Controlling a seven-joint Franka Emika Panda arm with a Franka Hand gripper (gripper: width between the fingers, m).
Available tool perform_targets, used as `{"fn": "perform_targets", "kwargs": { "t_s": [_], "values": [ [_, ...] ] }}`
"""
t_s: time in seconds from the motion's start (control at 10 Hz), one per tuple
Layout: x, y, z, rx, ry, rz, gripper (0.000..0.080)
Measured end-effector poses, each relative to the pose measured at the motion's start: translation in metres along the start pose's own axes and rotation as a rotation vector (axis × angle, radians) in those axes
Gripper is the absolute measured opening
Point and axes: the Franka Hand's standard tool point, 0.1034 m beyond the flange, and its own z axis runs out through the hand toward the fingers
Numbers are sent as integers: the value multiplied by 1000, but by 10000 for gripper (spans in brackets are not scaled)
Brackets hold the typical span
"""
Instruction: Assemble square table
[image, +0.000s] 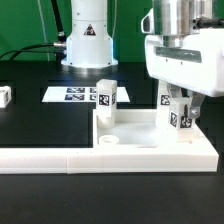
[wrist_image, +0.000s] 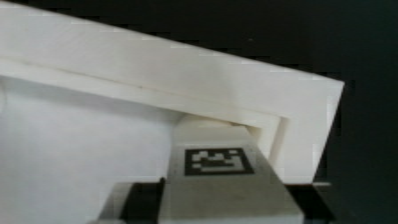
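The tabletop (image: 135, 140) lies on the black table against the L-shaped barrier (image: 60, 157). One leg (image: 106, 99) stands upright at its far corner; another leg (image: 179, 113) stands near the opposite corner, clamped by the gripper (image: 180, 108), arm holding still. The wrist view also shows this leg (wrist_image: 217, 160) tucked into the tabletop's (wrist_image: 89, 140) corner.

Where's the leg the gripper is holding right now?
In the exterior view it's on the right: the leg stands upright in the gripper, at the tabletop's right corner, just in front of another leg.
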Motion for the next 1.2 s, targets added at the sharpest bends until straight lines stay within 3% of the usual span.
{"fn": "perform_targets", "kwargs": {
  "t_s": [0.1,0.2,0.3,1.0,1.2],
  "values": [
    [0,1,0,-3,-1,-52,470],
    [0,0,0,-4,-1,-115,470],
    [0,-1,-1,-4,1,-266,607],
    [7,-1,-3,-24,-10,-882,649],
    [6,-2,-3,-44,7,-1042,649]
  ]
}}
